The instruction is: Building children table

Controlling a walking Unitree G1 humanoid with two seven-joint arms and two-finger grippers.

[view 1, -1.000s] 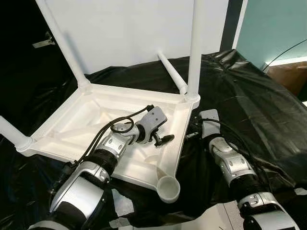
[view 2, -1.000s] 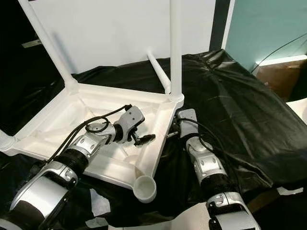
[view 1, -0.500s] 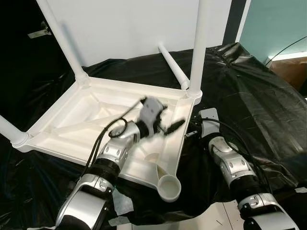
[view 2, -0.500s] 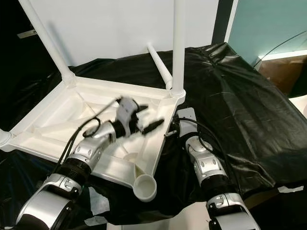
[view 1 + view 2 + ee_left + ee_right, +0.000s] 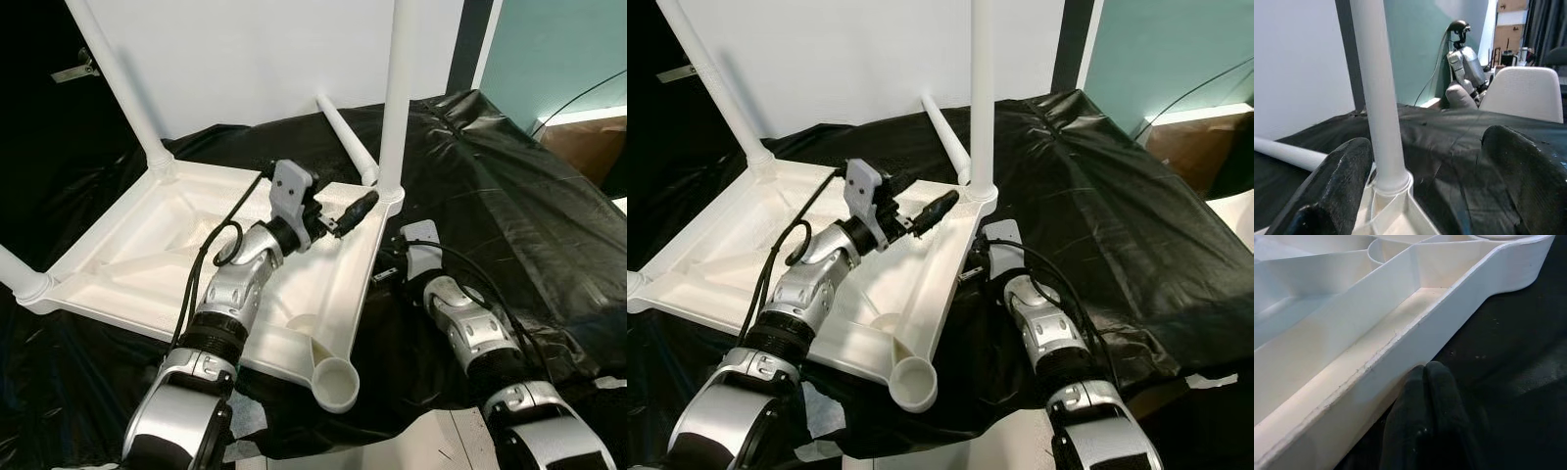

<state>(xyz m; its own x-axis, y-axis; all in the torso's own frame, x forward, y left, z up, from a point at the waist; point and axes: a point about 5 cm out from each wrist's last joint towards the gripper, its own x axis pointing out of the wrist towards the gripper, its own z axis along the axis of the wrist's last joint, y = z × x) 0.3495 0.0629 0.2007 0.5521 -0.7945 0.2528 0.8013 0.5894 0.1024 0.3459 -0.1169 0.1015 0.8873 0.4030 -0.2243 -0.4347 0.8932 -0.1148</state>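
— Table (image 5: 147,250): it lies upside down on the black sheet (image 5: 509,186), ribbed underside up. Three legs stand in corner sockets, a fourth leg (image 5: 345,137) lies loose on the sheet behind it, and the near corner socket (image 5: 333,382) is empty.

— And the grippers?

— The left gripper (image 5: 353,211) hovers over the underside, fingers spread wide and holding nothing, aimed at the upright leg (image 5: 395,98) at the far right corner. In the left wrist view that leg stands between the two fingers (image 5: 1337,181) close to the left one, with space only on the right. The right gripper (image 5: 1425,396) has its fingers pressed together, tips against the table's outer edge low on the sheet.

— What looks risky?

— If the left gripper closes off-centre, it would probably shove the leg sideways; a leg not fully seated could tilt or pop out. The right gripper seems to brace the frame, but the sheet looks slick, so the table may slide or lift under that push.

— Anything else?

— The cable (image 5: 211,259) looping off the left arm hangs near the ribs and might snag.
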